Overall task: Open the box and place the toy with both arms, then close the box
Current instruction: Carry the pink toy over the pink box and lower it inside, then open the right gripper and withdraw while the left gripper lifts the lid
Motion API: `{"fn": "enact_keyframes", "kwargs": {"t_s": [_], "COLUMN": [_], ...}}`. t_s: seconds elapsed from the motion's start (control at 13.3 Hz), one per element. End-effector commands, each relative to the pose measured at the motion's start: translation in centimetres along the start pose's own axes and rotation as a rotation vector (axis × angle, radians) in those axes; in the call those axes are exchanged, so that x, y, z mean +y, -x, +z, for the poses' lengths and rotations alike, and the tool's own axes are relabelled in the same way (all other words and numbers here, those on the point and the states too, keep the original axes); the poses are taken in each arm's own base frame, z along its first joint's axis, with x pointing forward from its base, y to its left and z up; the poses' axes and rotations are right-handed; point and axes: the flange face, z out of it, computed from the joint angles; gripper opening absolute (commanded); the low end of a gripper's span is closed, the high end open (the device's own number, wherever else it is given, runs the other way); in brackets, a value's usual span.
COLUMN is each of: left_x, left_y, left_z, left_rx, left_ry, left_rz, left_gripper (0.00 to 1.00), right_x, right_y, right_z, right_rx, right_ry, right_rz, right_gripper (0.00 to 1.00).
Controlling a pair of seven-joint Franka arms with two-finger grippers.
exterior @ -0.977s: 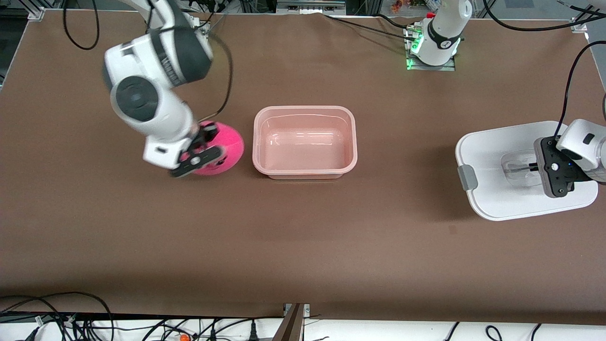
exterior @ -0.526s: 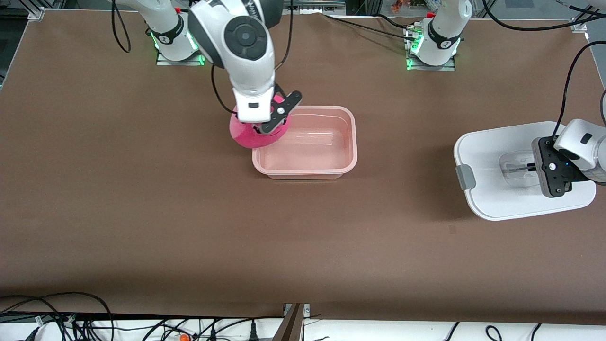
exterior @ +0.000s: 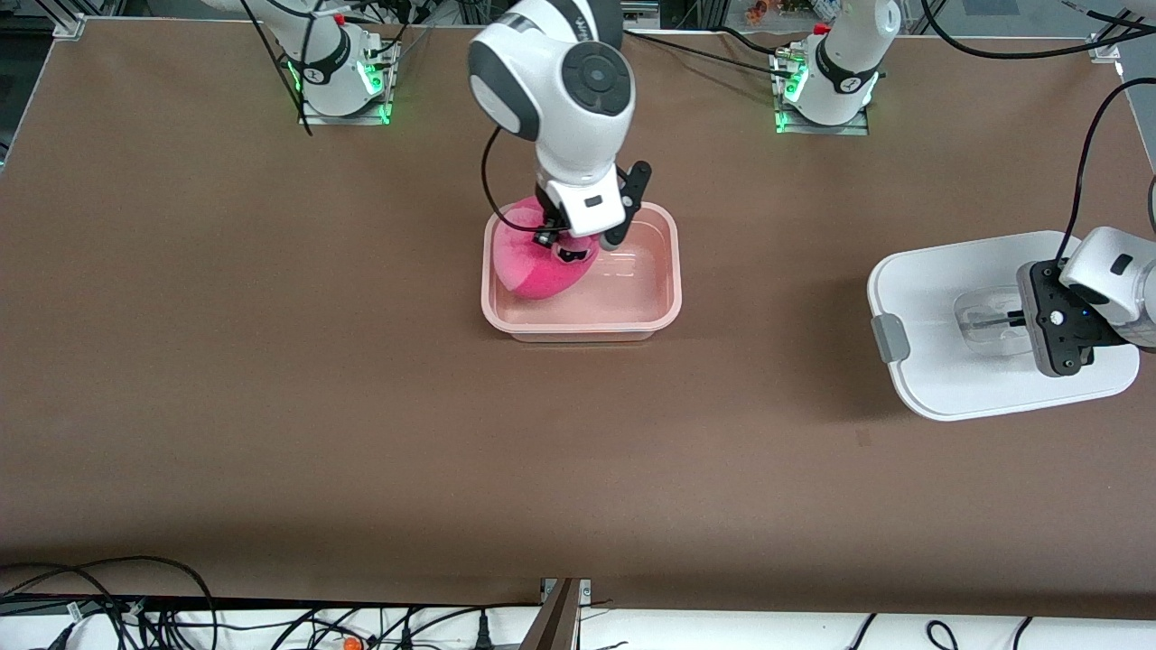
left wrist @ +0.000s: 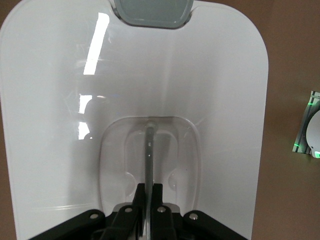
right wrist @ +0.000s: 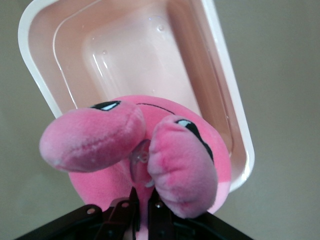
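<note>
Toy (exterior: 540, 264) now over box (exterior: 664, 307), moved from rim

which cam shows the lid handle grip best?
Left wrist view: the left gripper is shut on the lid's clear handle, seen close. Front view shows it small, half hidden by the gripper. Right wrist view shows none.

From my remote seat, the right gripper (exterior: 578, 242) has its fingertips buried in the toy (exterior: 540, 262), so I cannot see where they pinch it. In the right wrist view the toy (right wrist: 145, 165) covers part of the box (right wrist: 235, 135) floor, and the frame cuts off its lower body. The left gripper (exterior: 1019, 317) hides part of the lid (exterior: 939, 361) handle; the left wrist view crops the lid (left wrist: 55, 125) at its edges and the grey clip (left wrist: 152, 11) at the top.
</note>
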Motion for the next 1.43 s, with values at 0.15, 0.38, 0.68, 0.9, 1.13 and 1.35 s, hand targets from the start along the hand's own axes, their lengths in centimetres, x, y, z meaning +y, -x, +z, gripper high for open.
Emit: {"fn": "enact_keyframes", "kwargs": {"t_s": [0.15,0.38,0.68,0.9,1.13,1.35], "left_x": [-0.2,-0.1,-0.1,0.0,0.2,0.3], "left_y": [0.5,0.3,0.2,-0.6,-2.1,-2.7], "left_z": [-0.4,-0.3,-0.3,-0.5,-0.6,-0.6], "left_rx": [0.009,0.01,0.01,0.012,0.066,0.089], "left_ry": [0.0,0.001,0.001,-0.001,0.005,0.007], "left_rz": [0.018,0.022,0.025,0.04,0.059,0.066], "left_gripper": [0.0,0.0,0.0,0.0,0.0,0.0], "right_x": [-1.1,-1.7,-2.3,-2.4,-2.6,-2.3], "right_y": [-2.1,-3.7,-5.1,-5.3,-5.2,-4.6], "right_z": [3.1,7.8,10.3,9.6,7.9,5.1], "right_rx": [-0.11,-0.187,-0.175,-0.152,-0.128,-0.091], "right_ry": [0.084,0.125,0.135,0.146,0.144,0.154], "right_rz": [-0.115,-0.144,-0.107,-0.068,-0.066,-0.057], "right_gripper": [0.0,0.0,0.96,1.0,1.0,1.0]}}
